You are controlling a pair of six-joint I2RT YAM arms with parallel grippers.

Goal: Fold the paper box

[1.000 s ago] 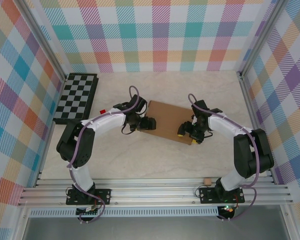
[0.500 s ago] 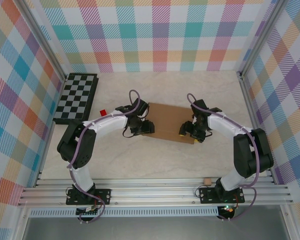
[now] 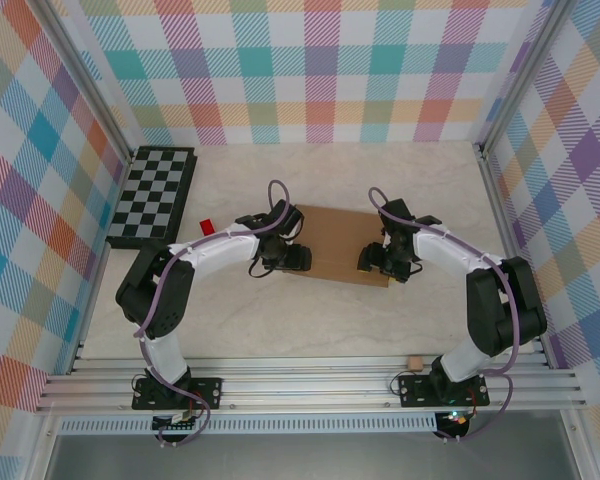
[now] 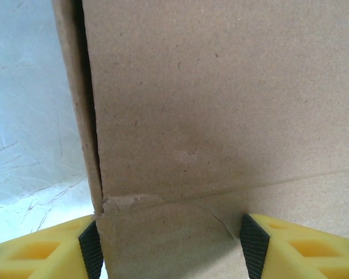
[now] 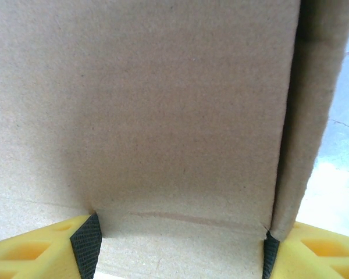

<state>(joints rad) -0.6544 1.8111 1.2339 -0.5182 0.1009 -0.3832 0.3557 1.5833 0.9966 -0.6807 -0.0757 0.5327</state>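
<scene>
Box [image 3: 335, 243] flat on counter [image 3: 280, 320], long axis left–right — left hand [image 3: 292, 258] grips left end, right hand [image 3: 372, 262] grips right end, cardboard between fingers.

Matt brown cardboard on a pale, glossy tabletop

The paper box [image 4: 221, 116] is showing a rough, fibrous, matt surface with a torn crease; yellow plastic fingers [image 4: 302, 247] are carrying black rubbery pads; the table [image 3: 280, 320] is looking smooth, marbled.
</scene>
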